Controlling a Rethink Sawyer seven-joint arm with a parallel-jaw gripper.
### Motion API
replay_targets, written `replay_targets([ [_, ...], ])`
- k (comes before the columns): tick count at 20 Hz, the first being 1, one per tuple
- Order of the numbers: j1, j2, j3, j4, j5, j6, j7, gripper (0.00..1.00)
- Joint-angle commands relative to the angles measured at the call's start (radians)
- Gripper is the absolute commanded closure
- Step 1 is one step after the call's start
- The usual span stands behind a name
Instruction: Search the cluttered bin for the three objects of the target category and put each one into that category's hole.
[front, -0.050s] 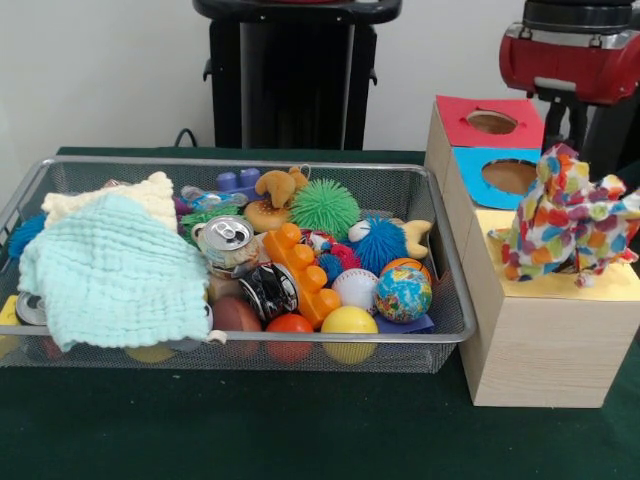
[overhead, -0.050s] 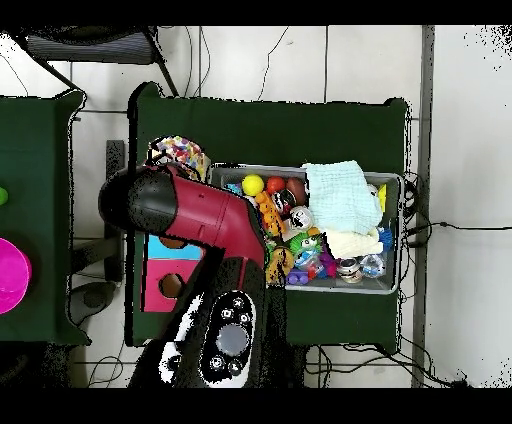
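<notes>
Cloth with bright confetti spots (front, -0.050s: 568, 215) hangs bunched and crumpled from the pincer over the yellow end (front, -0.050s: 610, 285) of the wooden box (front, -0.050s: 540, 350), covering the middle of that panel. It is white with red, orange, blue and yellow dots, and it gathers in loose peaks. The overhead view shows the same cloth (overhead, -0.050s: 180, 155) at the box's end, just past the elbow of the red arm (overhead, -0.050s: 200, 215).

The box's blue section (front, -0.050s: 475, 165) and red section (front, -0.050s: 460, 115) each have an open round hole.

The red and black arm (front, -0.050s: 570, 60) hangs above and behind the spotted cloth. The pincer is closed there and gripping the fabric.

The wire mesh bin (front, -0.050s: 250, 160) stands on the green table (front, -0.050s: 300, 430), just beside the box. Two more cloths lie at the bin's left end:
- A mint muslin cloth (front, -0.050s: 115, 265), waffled in texture, is spread wide and reaches the front edge.
- A cream cloth with a scalloped hem (front, -0.050s: 110, 200) shows partly from behind it, toward the back edge.

The bin's right half is packed with other things:
- a drink can (front, -0.050s: 228, 240)
- an orange building block (front, -0.050s: 300, 270)
- a green spiky ball (front, -0.050s: 325, 207) and a blue spiky ball (front, -0.050s: 382, 242)
- a baseball (front, -0.050s: 354, 288)
- a globe ball (front, -0.050s: 403, 293)
- a yellow ball (front, -0.050s: 349, 322) against the front edge
</notes>
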Motion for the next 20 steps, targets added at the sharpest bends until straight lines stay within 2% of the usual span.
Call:
replay_targets([
  [1, -0.023, -0.001, 0.083, 0.161, -0.006, 0.092, 0.117, 1.00],
  [20, -0.037, -0.016, 0.144, 0.237, 0.006, -0.024, 0.098, 1.00],
])
